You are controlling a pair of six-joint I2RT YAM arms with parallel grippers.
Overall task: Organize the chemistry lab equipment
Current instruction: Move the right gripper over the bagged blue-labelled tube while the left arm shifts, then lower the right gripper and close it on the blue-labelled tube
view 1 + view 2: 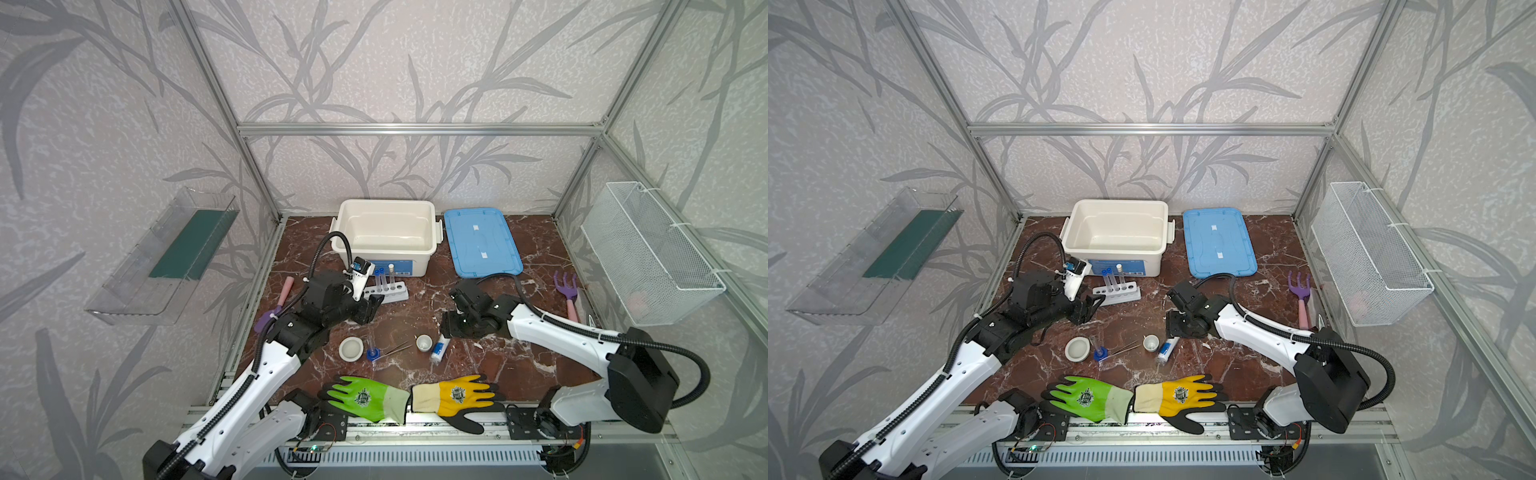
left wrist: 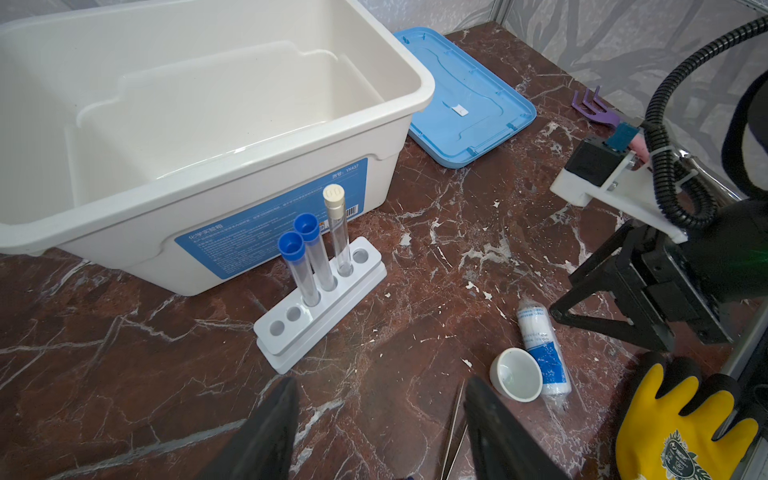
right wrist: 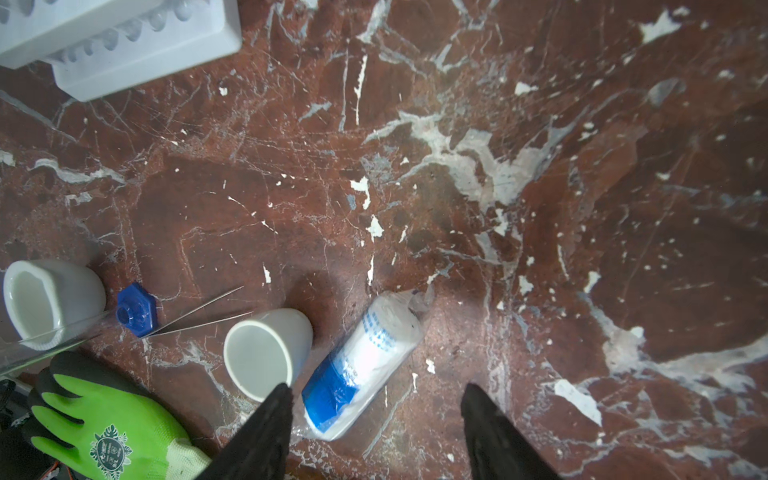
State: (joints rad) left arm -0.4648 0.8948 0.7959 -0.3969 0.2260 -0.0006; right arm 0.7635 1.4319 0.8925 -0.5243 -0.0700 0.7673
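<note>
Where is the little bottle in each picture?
Top view: bottle lies mid-table, just right of the cup.
Top view: bottle same place, right of the cup.
Left wrist: bottle beside the cup, near the yellow glove.
Right wrist: bottle beside the cup.
Landmark: the cup.

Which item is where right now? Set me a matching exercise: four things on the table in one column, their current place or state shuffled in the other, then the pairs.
Column 1
1. capped test tubes
2. white bottle
3. tweezers
4. blue lid

Column 2
A. lying flat beside the white bin
B. on its side next to the cup-shaped dish
C. upright in the white rack
D. flat between the blue-based cylinder and the cup-shaped dish

Pairs: 1-C, 2-B, 3-D, 4-A
</note>
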